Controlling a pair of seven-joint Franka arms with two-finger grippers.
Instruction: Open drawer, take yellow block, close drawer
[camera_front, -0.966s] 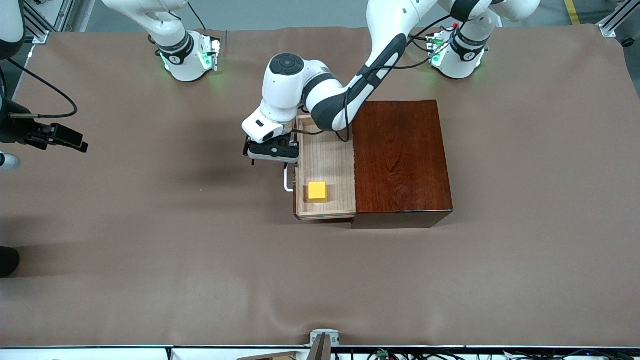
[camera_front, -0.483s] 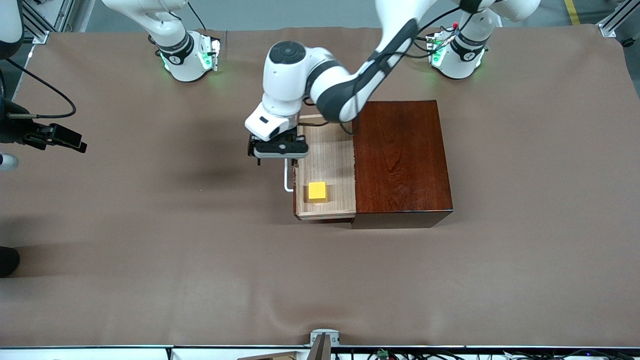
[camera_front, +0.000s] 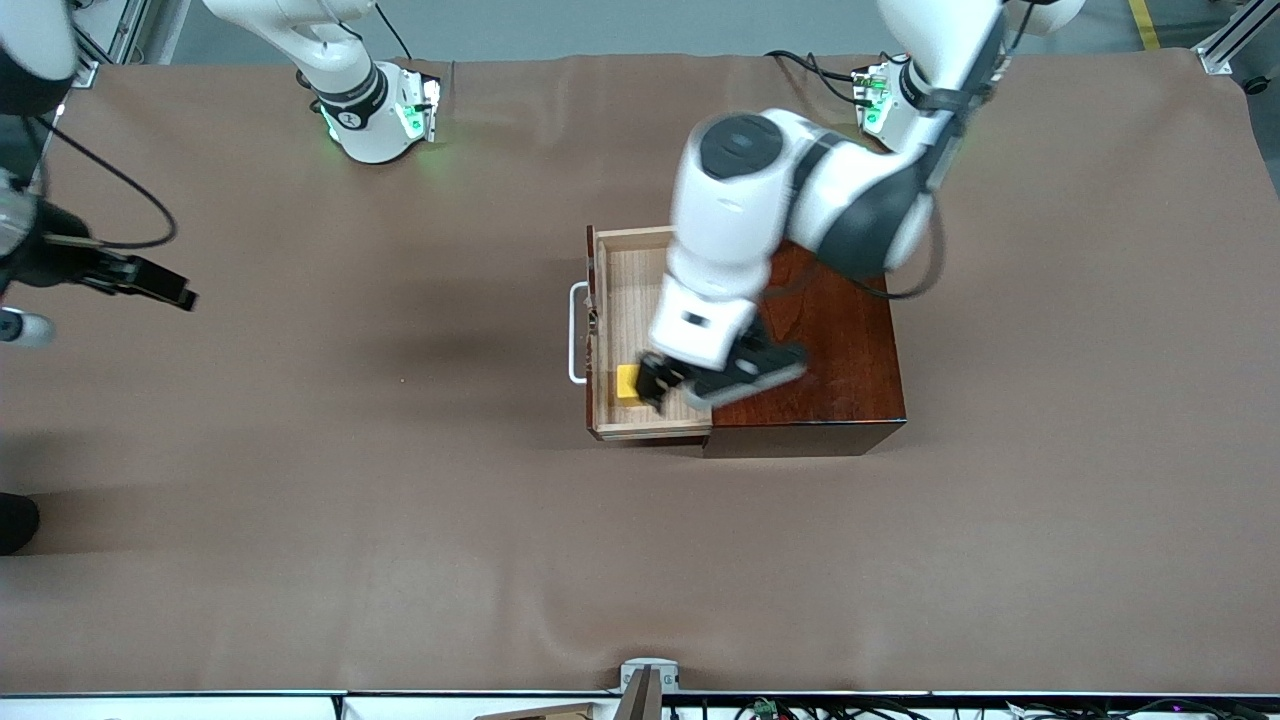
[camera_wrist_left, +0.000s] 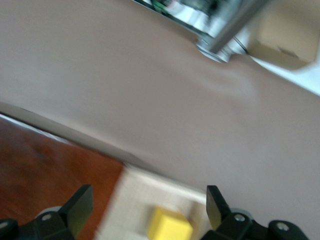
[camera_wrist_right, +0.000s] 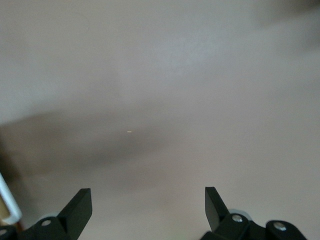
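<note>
The drawer (camera_front: 628, 290) stands pulled out of the dark reddish-brown box (camera_front: 830, 330), pale wood inside, with its white handle (camera_front: 576, 335) free. The yellow block (camera_front: 627, 382) lies in the drawer's corner nearest the front camera. My left gripper (camera_front: 672, 390) hangs open high over the drawer, beside the block and partly covering it. In the left wrist view the yellow block (camera_wrist_left: 169, 225) sits between the spread fingers of the left gripper (camera_wrist_left: 148, 201), untouched. My right gripper (camera_front: 165, 288) waits open over bare cloth at the right arm's end of the table; the right gripper (camera_wrist_right: 147, 200) holds nothing.
A brown cloth (camera_front: 400, 520) covers the whole table. The left arm's forearm (camera_front: 860, 210) reaches over the box top. A metal bracket (camera_front: 650, 678) sits at the table edge nearest the front camera.
The left gripper has left the handle and swung up over the open drawer, beside the yellow block. The drawer has stayed pulled out. The right gripper has drifted slightly.
</note>
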